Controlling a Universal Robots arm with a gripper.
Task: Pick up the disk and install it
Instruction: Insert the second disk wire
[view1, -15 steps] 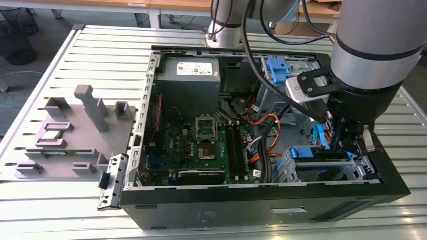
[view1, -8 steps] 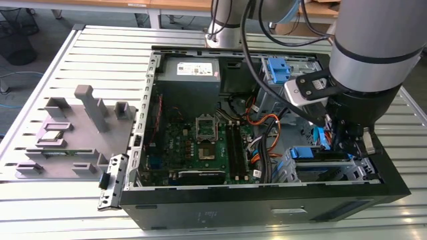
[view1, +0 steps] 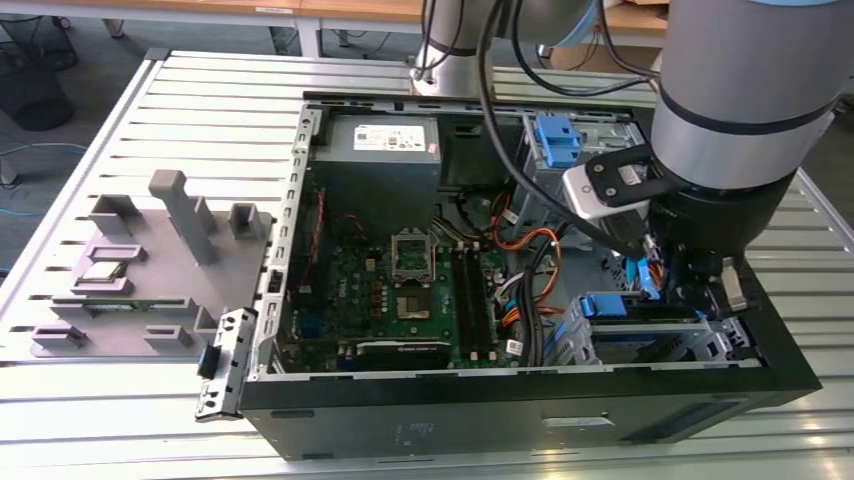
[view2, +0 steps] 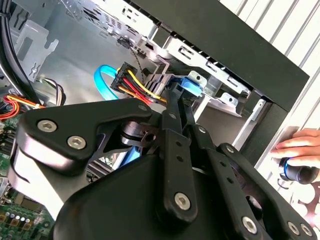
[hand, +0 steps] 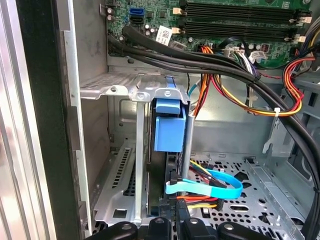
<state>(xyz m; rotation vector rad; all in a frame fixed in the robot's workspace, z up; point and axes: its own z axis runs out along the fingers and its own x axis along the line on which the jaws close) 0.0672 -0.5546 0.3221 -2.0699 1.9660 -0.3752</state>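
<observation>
The disk (hand: 170, 125) stands on edge in a slot of the metal drive cage (hand: 125, 85), its blue plastic end facing the first wrist view. In the exterior view that blue end (view1: 618, 305) sits in the cage at the case's front corner, on the exterior view's right. My gripper (view1: 667, 288) reaches down into this cage. The second wrist view has the two black fingers (view2: 172, 120) lying close together, with their tips at the disk's blue piece (view2: 192, 86). Most of the disk's body is hidden by the cage and the gripper (hand: 172, 225).
The open computer case holds a motherboard (view1: 400, 280), a grey power-supply box (view1: 380, 140) and a bare blue bracket (view1: 554, 140) at the back. Black and coloured cables (hand: 240, 100) and a light-blue flat cable (hand: 210, 187) lie beside the cage. A person's hand (view2: 297, 145) rests outside the case.
</observation>
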